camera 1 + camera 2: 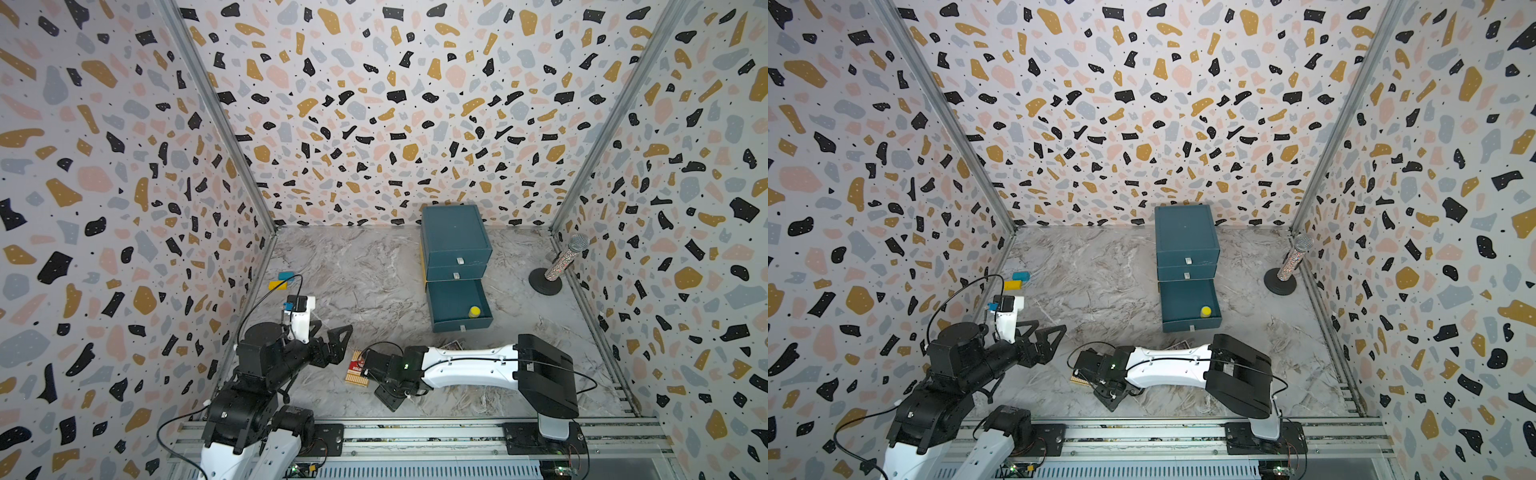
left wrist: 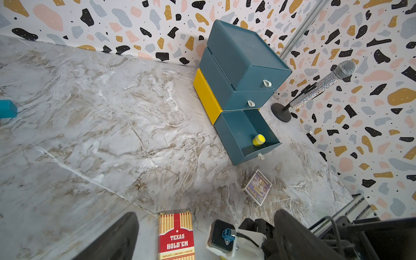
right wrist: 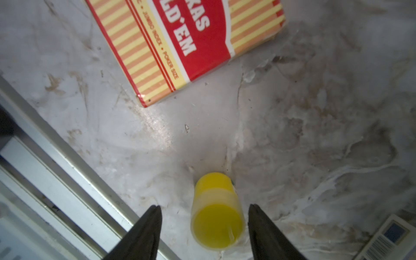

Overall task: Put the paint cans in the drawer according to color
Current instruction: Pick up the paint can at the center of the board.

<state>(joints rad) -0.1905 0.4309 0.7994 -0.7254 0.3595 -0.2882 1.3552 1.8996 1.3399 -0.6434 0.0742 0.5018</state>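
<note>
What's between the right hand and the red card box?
Right wrist view: a yellow paint can standing upright within the open right hand, then bare table to the card box.

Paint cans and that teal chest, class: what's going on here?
The right gripper, jaws open, straddles a yellow paint can on the table, not yet gripped. The bottom drawer is pulled out with another yellow can inside. The left gripper hangs open, empty.
</note>
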